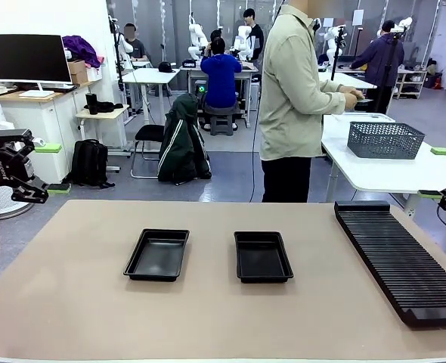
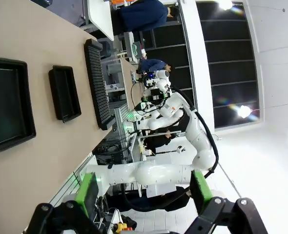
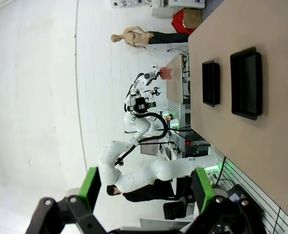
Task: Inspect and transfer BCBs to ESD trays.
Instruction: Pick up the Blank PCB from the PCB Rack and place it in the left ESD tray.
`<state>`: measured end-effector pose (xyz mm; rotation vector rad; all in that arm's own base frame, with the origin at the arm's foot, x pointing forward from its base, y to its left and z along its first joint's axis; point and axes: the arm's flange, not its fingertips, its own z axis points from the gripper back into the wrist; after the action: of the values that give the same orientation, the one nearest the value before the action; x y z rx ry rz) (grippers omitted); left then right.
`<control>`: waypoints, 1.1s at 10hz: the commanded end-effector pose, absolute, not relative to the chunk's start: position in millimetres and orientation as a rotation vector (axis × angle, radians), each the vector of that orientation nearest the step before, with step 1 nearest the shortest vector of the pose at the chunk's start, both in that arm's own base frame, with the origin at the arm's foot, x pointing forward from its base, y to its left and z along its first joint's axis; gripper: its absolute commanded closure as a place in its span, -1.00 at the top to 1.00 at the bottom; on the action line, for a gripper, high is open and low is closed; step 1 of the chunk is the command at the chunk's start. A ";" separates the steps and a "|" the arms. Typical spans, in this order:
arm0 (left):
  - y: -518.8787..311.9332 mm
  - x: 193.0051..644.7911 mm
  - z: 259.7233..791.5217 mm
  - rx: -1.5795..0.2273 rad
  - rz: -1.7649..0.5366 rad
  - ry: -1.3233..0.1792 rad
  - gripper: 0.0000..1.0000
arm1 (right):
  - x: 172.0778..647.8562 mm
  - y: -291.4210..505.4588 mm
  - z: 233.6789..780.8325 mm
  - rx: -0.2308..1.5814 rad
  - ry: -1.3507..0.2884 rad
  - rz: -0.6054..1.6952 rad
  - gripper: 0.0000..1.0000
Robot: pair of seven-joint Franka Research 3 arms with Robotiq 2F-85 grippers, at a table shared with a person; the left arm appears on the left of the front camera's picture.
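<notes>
Pose first: left gripper [image 1: 52, 168] hangs at 9 o'clock of the front view, off the table [image 1: 208, 321] edge, fingers pointing sideways twd the middle. The right gripper [image 1: 438, 172] mirrors it at 3 o'clock. Both claws are spread fully apart and neither has hold of anything. On the wrist cams I see the green pads [image 2: 89, 192] well separated, w/ just lab bkgd btwn them.

ESD trays: two, side by side near table ctr, apart from each other. The left tray [image 1: 156, 234] sits at 9 o'clock of the right tray [image 1: 262, 236], each w/ a short side twd me. Both are shallow black plastic rectangles w/ raised rims flaring outward, rounded corners and smooth floors w/ a faint sheen.

Table top is flat matte tan. A ribbed rack [image 1: 401, 265] lies at 3 o'clock of the trays. It is long, black and closely slotted, and runs from the far edge twd me at a slight angle.

A person [image 1: 291, 91] in a pale shirt stands at 12 o'clock beyond the table, side-on, facing a white side table [image 1: 382, 175] that carries a grey mesh basket [image 1: 384, 141].
</notes>
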<state>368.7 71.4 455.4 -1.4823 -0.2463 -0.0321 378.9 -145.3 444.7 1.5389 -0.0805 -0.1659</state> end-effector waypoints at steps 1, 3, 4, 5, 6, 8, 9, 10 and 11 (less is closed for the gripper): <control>65.4 366.1 459.2 -1.507 0.008 -0.251 1.00 | 377.6 -140.1 444.6 1.529 -0.088 -0.173 1.00; 66.8 366.5 462.4 -1.501 0.039 -0.228 1.00 | 376.3 -138.0 444.6 1.507 -0.097 -0.169 1.00; 66.1 367.0 464.5 -1.493 0.045 -0.219 1.00 | 376.3 -137.5 444.1 1.507 -0.097 -0.169 1.00; 65.2 367.7 465.5 -1.487 0.051 -0.210 1.00 | 376.3 -135.7 443.2 1.485 -0.094 -0.170 1.00; 65.2 368.3 466.9 -1.482 0.057 -0.207 1.00 | 375.5 -133.9 443.7 1.480 -0.095 -0.165 1.00; 66.0 368.5 467.2 -1.475 0.071 -0.204 1.00 | 374.9 -133.8 445.2 1.477 -0.097 -0.160 1.00; 66.6 367.9 467.1 -1.476 0.072 -0.207 1.00 | 375.0 -133.3 446.0 1.467 -0.097 -0.163 1.00; 67.1 367.9 467.3 -1.476 0.072 -0.210 1.00 | 375.2 -132.1 446.9 1.457 -0.094 -0.165 1.00; 66.7 368.1 467.7 -1.476 0.073 -0.210 1.00 | 375.1 -131.8 448.7 1.457 -0.095 -0.162 1.00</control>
<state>369.3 69.2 464.0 -1.4687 -0.2050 0.0356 380.0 -136.2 448.5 1.4889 -0.0886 -0.1531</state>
